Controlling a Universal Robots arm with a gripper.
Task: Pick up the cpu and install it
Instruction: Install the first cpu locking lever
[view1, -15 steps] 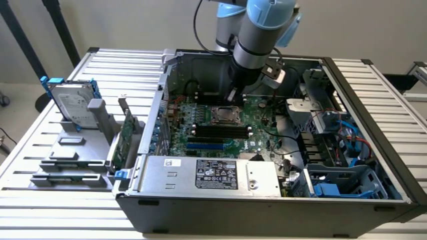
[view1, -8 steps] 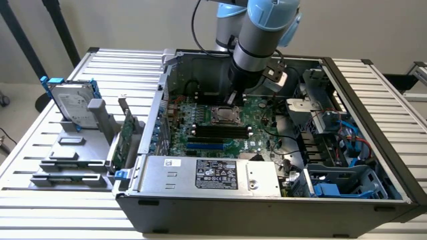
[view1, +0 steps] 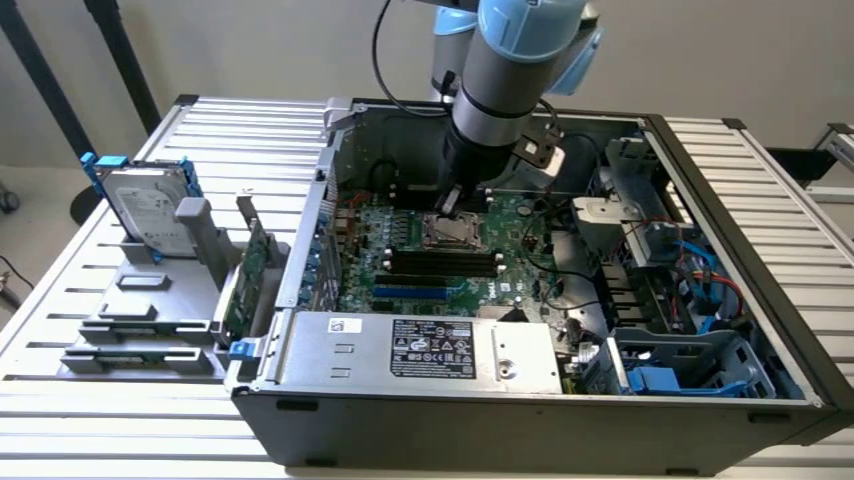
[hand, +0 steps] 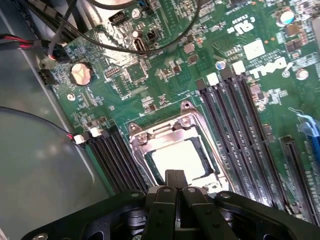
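From the exterior view, my arm (view1: 501, 90) reaches down into the open computer case (view1: 534, 400), and my fingers (view1: 457, 203) hang just above the socket frame (view1: 454, 232) in the middle of the motherboard (view1: 441, 265). The cpu (view1: 455, 235) lies inside that frame, a small pale square, hard to make out from here. The case walls stand well apart from me on every side; the black memory slots (view1: 434, 262) run just below the socket, and the drive cage with blue parts (view1: 681, 370) sits toward the exterior view's right. A metal power supply box (view1: 414, 350) at the near edge carries a black label (view1: 434, 347) whose print I cannot read. On the slatted surface (view1: 80, 300) to the exterior view's left stands a silver hard drive with blue rails (view1: 140, 210) in a grey holder (view1: 160, 300).

From the wrist view, my fingers (hand: 175, 176) are pressed together, closed on nothing, their tips right at the edge of the cpu (hand: 181, 159). It lies flat in the socket frame (hand: 150, 142), its silver-grey lid bright and plain, ringed by the metal frame. Memory slots (hand: 235, 125) flank the socket closely on both sides. White lettering on the green motherboard (hand: 165, 75) reads "DELL" (hand: 272, 67), far from a round coin cell (hand: 80, 73).
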